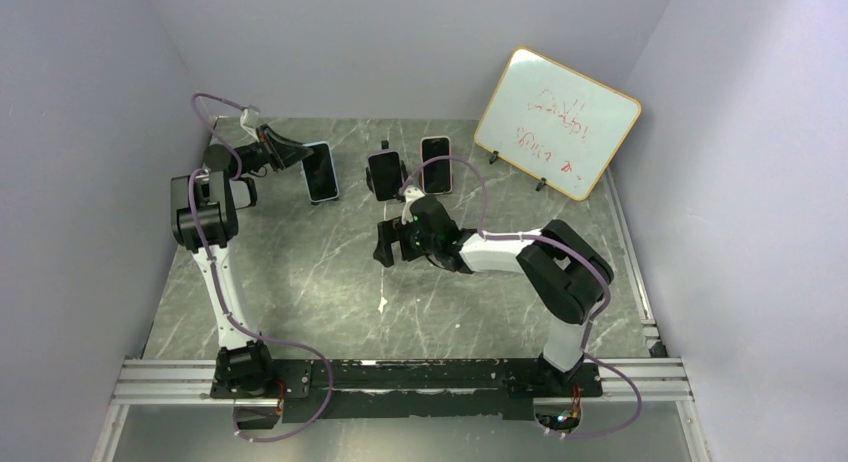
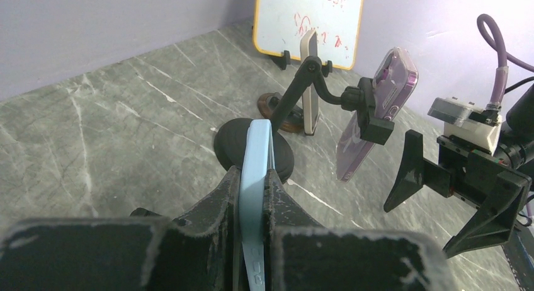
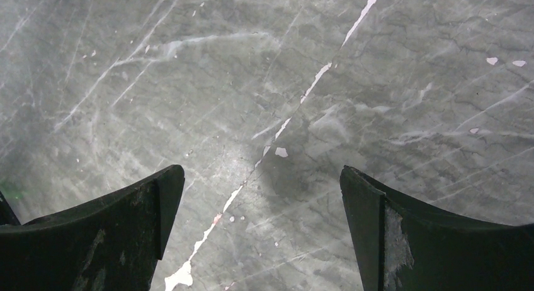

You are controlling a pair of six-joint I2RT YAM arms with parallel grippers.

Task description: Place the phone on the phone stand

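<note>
My left gripper (image 2: 255, 181) is clamped on the light-blue-cased phone (image 2: 257, 146), held edge-on near the grey marble worktop's (image 1: 300, 272) far-left corner. Just beyond stands the black round-based phone stand (image 2: 291, 97), carrying a purple-cased phone (image 2: 395, 77). My right gripper (image 3: 261, 196) gapes wide above mid-worktop.

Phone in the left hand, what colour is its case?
Light blue. The phone shows it best in the left wrist view.
</note>
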